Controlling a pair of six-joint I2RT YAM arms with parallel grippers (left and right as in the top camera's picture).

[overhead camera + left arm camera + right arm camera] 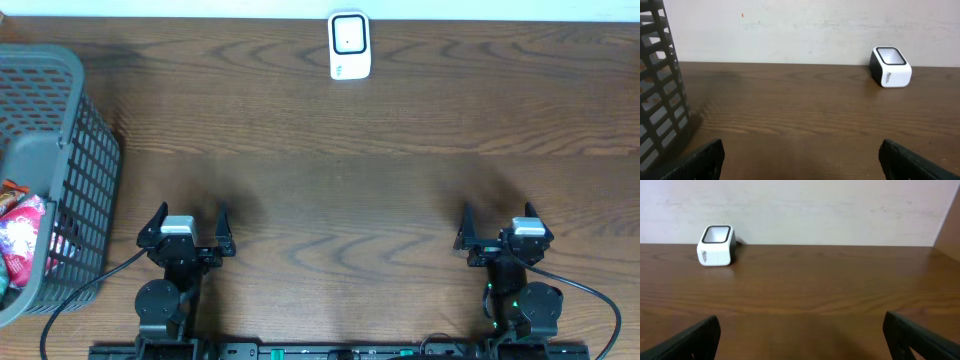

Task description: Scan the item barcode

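A white barcode scanner [349,45] with a dark window stands at the table's far edge, near the middle. It also shows in the left wrist view [890,66] and the right wrist view [716,245]. Pink and red packaged items [22,238] lie inside the grey basket [70,150] at the left. My left gripper [191,214] rests open near the front edge, just right of the basket, with nothing between its fingers [705,160]. My right gripper [497,212] is open and empty at the front right, its fingers [910,335] wide apart.
The basket's slotted wall [660,90] rises close on the left gripper's left side. A pale wall runs behind the table's far edge. Bare brown wood lies between both grippers and the scanner.
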